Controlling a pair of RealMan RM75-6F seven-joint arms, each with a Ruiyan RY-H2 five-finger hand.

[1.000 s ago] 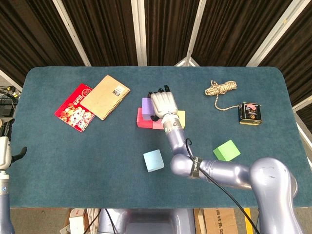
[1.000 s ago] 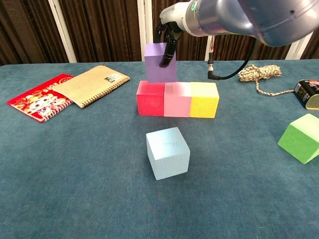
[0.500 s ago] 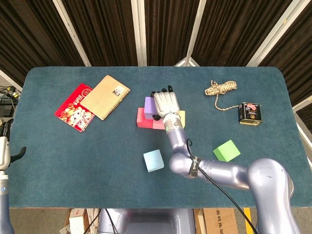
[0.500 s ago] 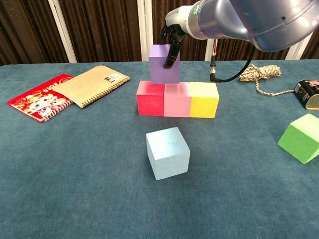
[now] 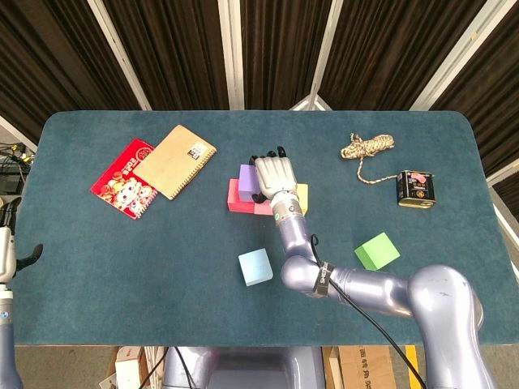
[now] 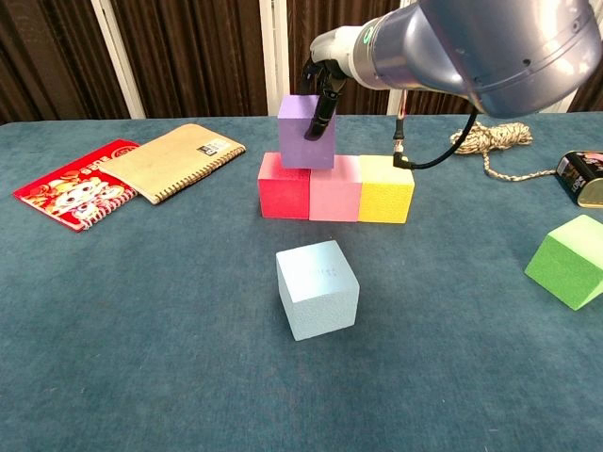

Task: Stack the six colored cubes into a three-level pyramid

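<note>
Looking from the head view, your right hand [image 5: 274, 176] grips the purple cube [image 5: 248, 177] above the row's left part; your left hand [image 5: 10, 247] (fingers unclear) sits at the left edge. From the chest view, the purple cube [image 6: 306, 131] is held just above the red cube [image 6: 285, 185] and pink cube [image 6: 334, 189], beside the yellow cube [image 6: 385, 189].

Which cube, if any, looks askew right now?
The purple cube: it is held slightly tilted over the seam between the red cube and pink cube, with the right hand gripping it. The green cube also lies turned, off to the right.
</note>
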